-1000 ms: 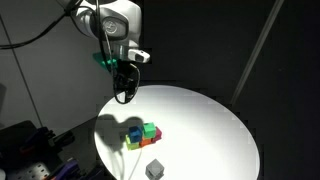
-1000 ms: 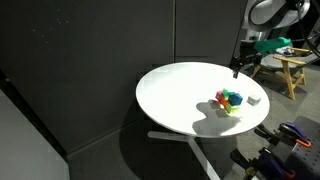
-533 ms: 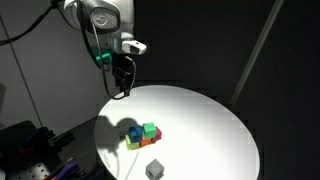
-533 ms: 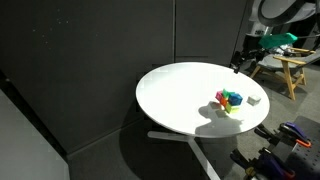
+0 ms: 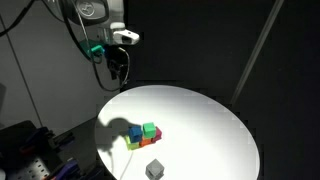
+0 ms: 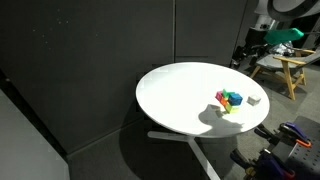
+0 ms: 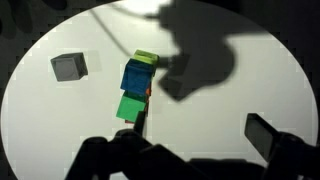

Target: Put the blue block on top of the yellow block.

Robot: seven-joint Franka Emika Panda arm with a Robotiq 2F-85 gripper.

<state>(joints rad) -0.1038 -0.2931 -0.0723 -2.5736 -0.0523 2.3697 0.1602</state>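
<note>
Your claw [image 5: 116, 78] hangs over the worktop's [image 5: 205, 108] far left edge, fully open, blue block [image 7: 135, 76] atop yellow block [image 7: 146, 57]

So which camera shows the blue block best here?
The wrist view: it looks down on the blue block, large and clear, with the yellow block and a green cube at either end. Both exterior views show the blue block smaller among the distant cubes.
</note>
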